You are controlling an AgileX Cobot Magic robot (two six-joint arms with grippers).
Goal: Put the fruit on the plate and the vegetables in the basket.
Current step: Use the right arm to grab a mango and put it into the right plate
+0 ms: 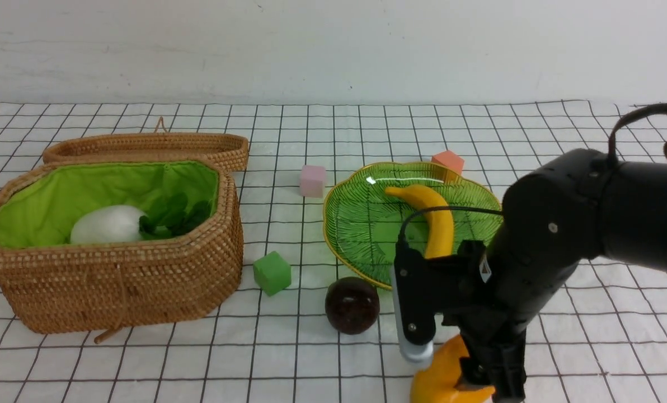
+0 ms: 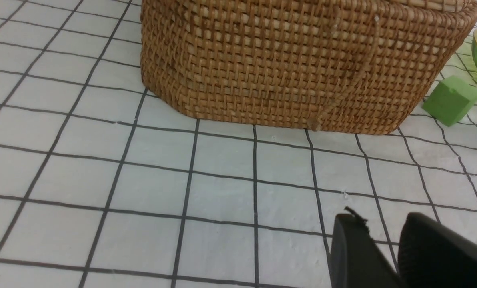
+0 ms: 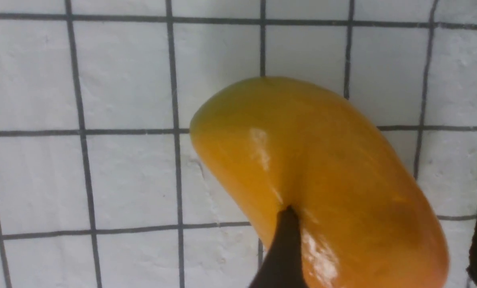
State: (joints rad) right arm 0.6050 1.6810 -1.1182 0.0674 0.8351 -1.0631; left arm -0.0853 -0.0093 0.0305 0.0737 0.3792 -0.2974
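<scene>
One banana (image 1: 437,224) on plate (image 1: 356,224); basket (image 1: 115,280) holds white vegetable (image 1: 107,225) — right claw (image 3: 384,232) spread around mango (image 3: 302,160), left claw (image 2: 388,236) partly open.

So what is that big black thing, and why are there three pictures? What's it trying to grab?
The black thing is a robot arm, the right one of two; each ends in a two-fingered gripper. The wide picture comes from a camera between the arms, looking forward. The other two come from cameras on the wrists, close up. On the white checked cloth stand a brown woven wicker basket with green lining, holding a white egg-shaped toy and dark green leaves, and a see-through green glass plate carrying a long yellow banana. A dark maroon ball, a green cube, a pink cube and an orange cube lie loose. The right gripper has its fingers either side of an orange-yellow oval mango, with a gap at one finger. The left gripper, near the basket, holds nothing.
</scene>
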